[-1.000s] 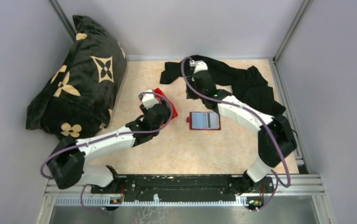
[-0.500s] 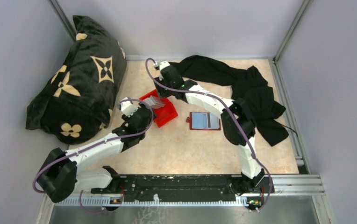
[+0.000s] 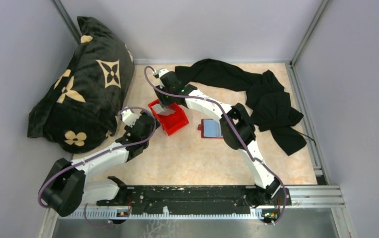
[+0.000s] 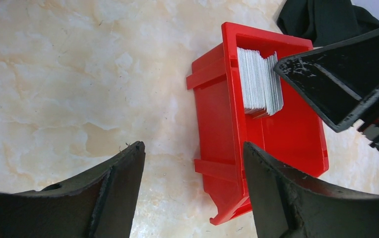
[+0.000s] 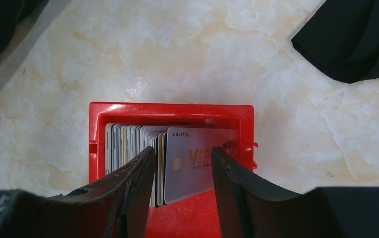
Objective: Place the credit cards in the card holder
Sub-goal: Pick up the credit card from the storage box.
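The credit cards (image 5: 128, 141) stand as a pale stack on edge in a bright red plastic bin (image 5: 172, 110). A silver card marked VIP (image 5: 192, 148) is at the front. My right gripper (image 5: 182, 156) is open just above the stack, its jaws either side of the front cards. From above, it (image 3: 163, 101) hangs over the bin (image 3: 175, 121). My left gripper (image 4: 193, 148) is open and empty over the table by the bin's left side (image 4: 217, 124); it sits left of the bin from above (image 3: 145, 121). The dark red card holder (image 3: 210, 129) lies open, partly hidden by my right arm.
A big black pillow with cream flower marks (image 3: 83, 84) fills the far left. A black cloth (image 3: 257, 94) lies along the back and right; its corner shows in the right wrist view (image 5: 356, 44). Grey walls enclose the table.
My right arm has swung left from over the black cloth to above the red bin. My left arm has drawn back left, off the bin. The black cloth is now less hidden.
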Controlling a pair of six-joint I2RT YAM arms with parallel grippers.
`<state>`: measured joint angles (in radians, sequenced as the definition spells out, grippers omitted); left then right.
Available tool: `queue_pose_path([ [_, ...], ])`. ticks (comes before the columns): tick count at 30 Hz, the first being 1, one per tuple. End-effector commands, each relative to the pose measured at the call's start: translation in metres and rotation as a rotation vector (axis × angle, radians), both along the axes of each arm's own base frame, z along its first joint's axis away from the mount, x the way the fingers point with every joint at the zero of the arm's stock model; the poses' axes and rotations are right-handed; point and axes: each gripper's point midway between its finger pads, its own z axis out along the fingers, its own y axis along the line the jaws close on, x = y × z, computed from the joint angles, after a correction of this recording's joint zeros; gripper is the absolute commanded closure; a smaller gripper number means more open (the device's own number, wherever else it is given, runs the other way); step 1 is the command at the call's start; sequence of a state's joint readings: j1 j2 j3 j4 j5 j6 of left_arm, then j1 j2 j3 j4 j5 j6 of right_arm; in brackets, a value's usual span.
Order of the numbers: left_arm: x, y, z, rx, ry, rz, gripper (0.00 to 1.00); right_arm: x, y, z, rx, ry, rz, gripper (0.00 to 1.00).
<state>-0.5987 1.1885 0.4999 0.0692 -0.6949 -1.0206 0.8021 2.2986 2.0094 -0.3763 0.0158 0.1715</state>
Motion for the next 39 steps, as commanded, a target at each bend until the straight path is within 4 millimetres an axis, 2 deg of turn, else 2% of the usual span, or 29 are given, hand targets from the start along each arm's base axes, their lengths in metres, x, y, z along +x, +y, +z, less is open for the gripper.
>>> queue_pose_path([
  [1, 0.004, 0.000, 0.002, -0.031, -0.021, 0.004, 0.22, 0.008, 0.015, 0.018, 0.033, -0.045, 0.022, 0.53],
  [12, 0.005, 0.009, -0.014, -0.029, 0.005, 0.011, 0.22, 0.005, 0.018, -0.004, 0.059, 0.035, 0.025, 0.53],
  [17, 0.006, 0.012, -0.014, -0.019, 0.003, 0.012, 0.22, 0.005, 0.011, -0.012, 0.163, 0.147, 0.010, 0.54],
  [21, 0.010, 0.011, -0.013, -0.021, -0.011, 0.002, 0.22, 0.002, 0.007, -0.011, 0.232, 0.192, 0.019, 0.54],
  [28, 0.015, 0.001, -0.012, -0.048, -0.022, -0.045, 0.22, -0.005, 0.003, -0.018, 0.232, 0.231, 0.029, 0.55],
  [32, 0.018, -0.006, -0.020, -0.052, 0.013, -0.074, 0.22, -0.007, -0.003, -0.022, 0.231, 0.241, 0.018, 0.56],
  [39, 0.027, -0.017, -0.032, -0.051, 0.064, -0.104, 0.22, -0.011, -0.007, -0.012, 0.241, 0.231, 0.021, 0.59],
])
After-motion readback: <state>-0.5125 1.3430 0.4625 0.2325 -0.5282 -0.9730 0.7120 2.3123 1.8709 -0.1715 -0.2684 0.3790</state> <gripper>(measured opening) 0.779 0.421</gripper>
